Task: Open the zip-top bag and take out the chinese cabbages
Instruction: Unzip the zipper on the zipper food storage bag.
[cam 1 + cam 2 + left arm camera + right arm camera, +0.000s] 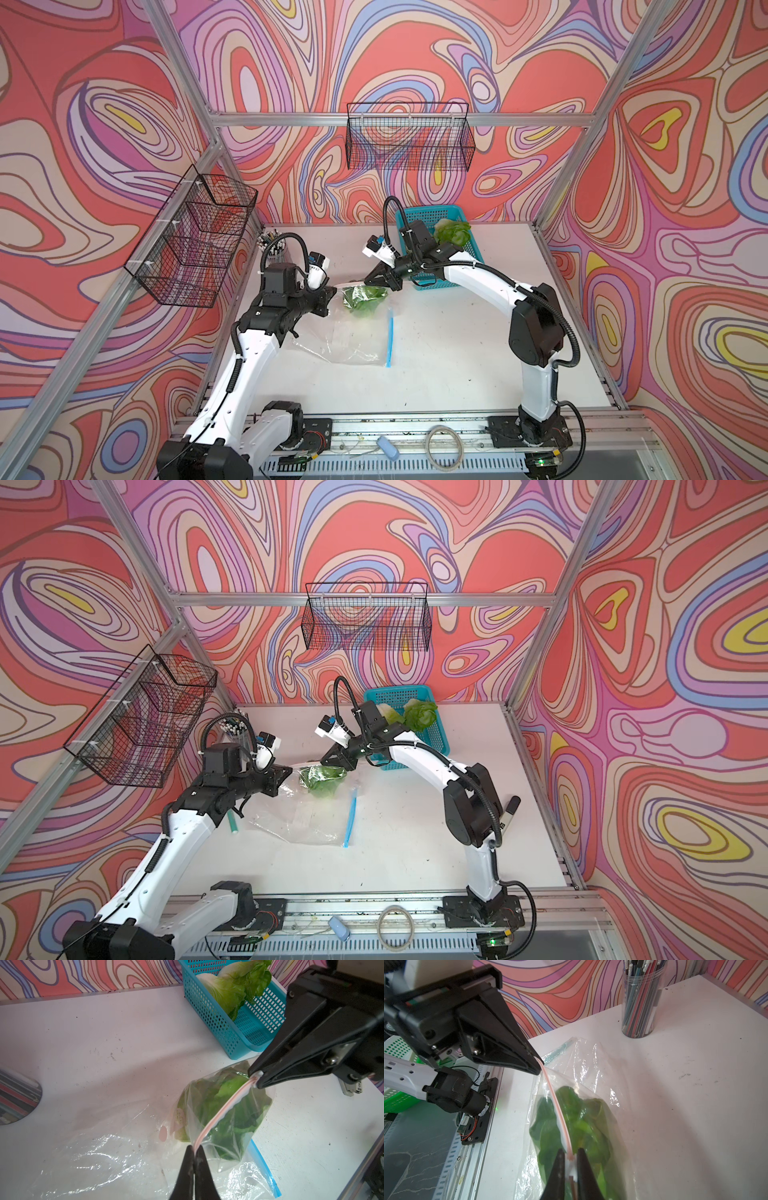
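Observation:
A clear zip-top bag (193, 1093) with a pink zip strip (225, 1106) hangs just above the table between both grippers. One green chinese cabbage (363, 300) (583, 1118) shows through the plastic. My left gripper (195, 1150) is shut on one end of the zip strip. My right gripper (571, 1157) is shut partway along the strip, with a white slider piece between its fingers. In both top views the two grippers (332, 289) (368, 281) face each other closely over the bag. Two more cabbages (390, 715) (422, 715) lie in the teal basket (415, 692).
A second clear bag with a blue strip (389, 340) lies flat under the held bag. A cup of pens (641, 1001) stands at the back left corner. A marker (509, 812) lies by the right arm, and a teal stick (230, 821) by the left arm. Wire baskets (409, 137) hang on the walls.

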You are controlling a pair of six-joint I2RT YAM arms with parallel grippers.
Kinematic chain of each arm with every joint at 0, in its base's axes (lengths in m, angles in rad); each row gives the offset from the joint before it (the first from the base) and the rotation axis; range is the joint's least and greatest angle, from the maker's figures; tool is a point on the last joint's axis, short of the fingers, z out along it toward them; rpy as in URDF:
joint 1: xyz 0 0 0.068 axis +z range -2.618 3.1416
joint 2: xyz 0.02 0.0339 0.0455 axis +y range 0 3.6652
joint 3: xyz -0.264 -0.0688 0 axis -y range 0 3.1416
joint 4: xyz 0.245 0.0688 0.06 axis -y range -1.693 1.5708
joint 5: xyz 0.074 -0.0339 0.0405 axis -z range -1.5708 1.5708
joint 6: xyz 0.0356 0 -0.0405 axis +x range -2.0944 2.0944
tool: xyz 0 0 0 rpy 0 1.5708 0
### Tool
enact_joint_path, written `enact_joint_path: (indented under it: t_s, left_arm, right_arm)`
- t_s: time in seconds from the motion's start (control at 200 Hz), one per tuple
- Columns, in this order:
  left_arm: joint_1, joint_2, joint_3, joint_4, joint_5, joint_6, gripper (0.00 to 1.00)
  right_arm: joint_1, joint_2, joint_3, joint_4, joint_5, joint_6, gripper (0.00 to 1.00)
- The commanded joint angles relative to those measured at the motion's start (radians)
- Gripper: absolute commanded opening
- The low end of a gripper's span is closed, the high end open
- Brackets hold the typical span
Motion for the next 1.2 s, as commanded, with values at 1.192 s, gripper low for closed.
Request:
enact_joint_path:
  t_s: [1.192]
  left_arm:
    - [0.017,-0.057,-0.020,0.044,-0.307,-0.034,0.00]
  right_arm:
    - [-0.219,-0.217,-0.275,0.031,0.138,0.023,0.00]
